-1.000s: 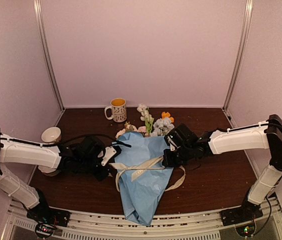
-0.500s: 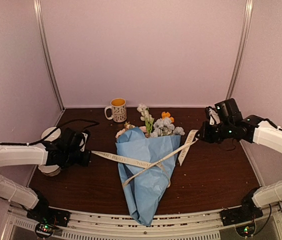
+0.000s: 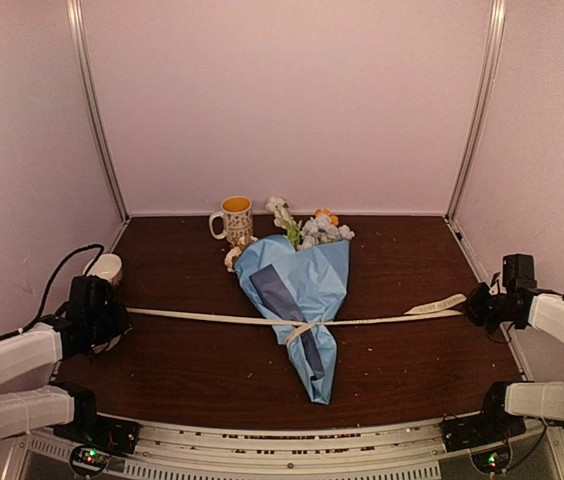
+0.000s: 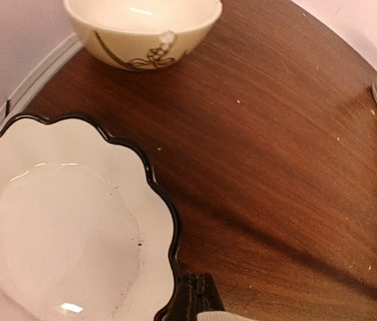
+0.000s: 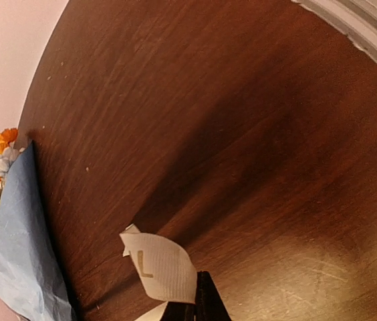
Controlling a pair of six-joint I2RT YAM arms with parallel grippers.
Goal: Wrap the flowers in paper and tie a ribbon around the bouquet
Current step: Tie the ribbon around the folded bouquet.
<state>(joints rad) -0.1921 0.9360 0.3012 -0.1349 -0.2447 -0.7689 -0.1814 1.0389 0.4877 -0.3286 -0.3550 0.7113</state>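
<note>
The left gripper (image 3: pixel 114 316) and right gripper (image 3: pixel 478 305) now sit much farther apart than a moment ago, with the ribbon (image 3: pixel 382 321) stretched straight between them. Each pinches a ribbon end (jaws pressed tight on it). The ribbon cinches the bouquet (image 3: pixel 297 285), which lies at the middle of the table (image 3: pixel 412 260).

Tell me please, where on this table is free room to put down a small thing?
Widest free patch: the back right of the table, between the bouquet and the right wall. Also free: the strips between the ribbon and the near edge, either side of the bouquet. Crowded: the back left, with bowls and mug. The taut ribbon bars the middle.
</note>
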